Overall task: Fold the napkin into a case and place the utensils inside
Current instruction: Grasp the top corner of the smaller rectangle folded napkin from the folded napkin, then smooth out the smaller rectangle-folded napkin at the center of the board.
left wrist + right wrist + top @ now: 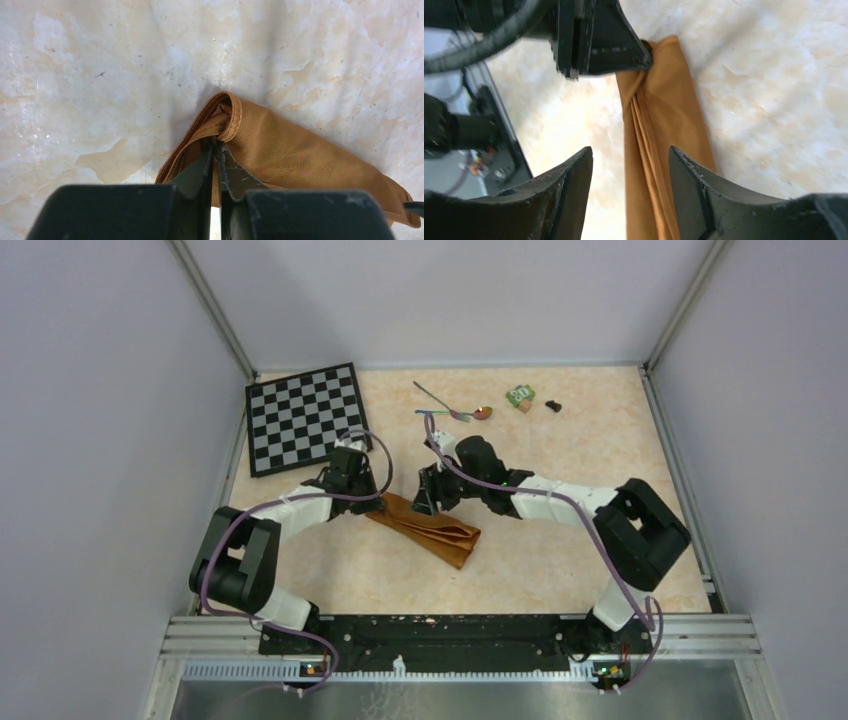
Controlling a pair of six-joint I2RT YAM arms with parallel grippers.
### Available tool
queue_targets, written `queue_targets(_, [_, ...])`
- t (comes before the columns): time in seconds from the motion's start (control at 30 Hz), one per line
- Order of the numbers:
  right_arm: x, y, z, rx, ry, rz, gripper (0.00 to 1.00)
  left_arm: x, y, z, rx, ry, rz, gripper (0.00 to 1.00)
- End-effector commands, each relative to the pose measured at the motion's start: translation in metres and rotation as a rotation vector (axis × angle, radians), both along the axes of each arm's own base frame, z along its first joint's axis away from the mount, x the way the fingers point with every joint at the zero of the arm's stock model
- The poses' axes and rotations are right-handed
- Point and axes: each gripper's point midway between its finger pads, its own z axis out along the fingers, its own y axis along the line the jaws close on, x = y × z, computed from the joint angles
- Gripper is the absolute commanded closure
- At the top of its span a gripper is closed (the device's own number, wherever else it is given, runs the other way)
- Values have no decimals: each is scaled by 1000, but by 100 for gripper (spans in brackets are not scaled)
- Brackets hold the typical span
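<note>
So the shiny orange-brown satin napkin (432,531) is lying in the middle of the marbled beige table (560,570). It's already looking folded down into a long narrow strip, with several layers showing along one edge, so I'd say the case part is mostly there.

The black two-finger left gripper (216,146) is pinching the hemmed corner at the strip's far end, closed tight on the cloth. The right gripper (630,155) is sitting wide open above the table near the strip's back edge, and I can't tell if it's touching the cloth.

The two thin metal utensils with rainbow purple-blue handles (452,411) are lying well apart from the napkin, up near the back of the table close to a small green block (519,396). So no loading is happening yet.

What's remaining, I'm guessing: tidying up the fold, then grabbing both pieces and sliding them inside.
</note>
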Motion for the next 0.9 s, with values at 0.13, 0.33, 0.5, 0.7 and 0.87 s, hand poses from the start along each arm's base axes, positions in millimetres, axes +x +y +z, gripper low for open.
queue_targets(0.13, [-9,-49,-31,-240,-206,88,44,33,-28,10,-46,-50,-145,90])
queue_targets(0.33, [-13,-58,-29,-376,-346,72,40,39,-24,48,-36,-125,-137,69])
queue_targets(0.5, [-19,-56,-36,-425,-384,93,40,21,-19,85,-68,-126,-92,46])
queue_targets(0.7, [-21,-52,-42,-482,-436,105,43,-15,-11,84,-97,-55,-54,42])
queue_targets(0.87, [-24,-52,-49,-525,-460,112,50,-50,-33,65,-270,59,-81,48])
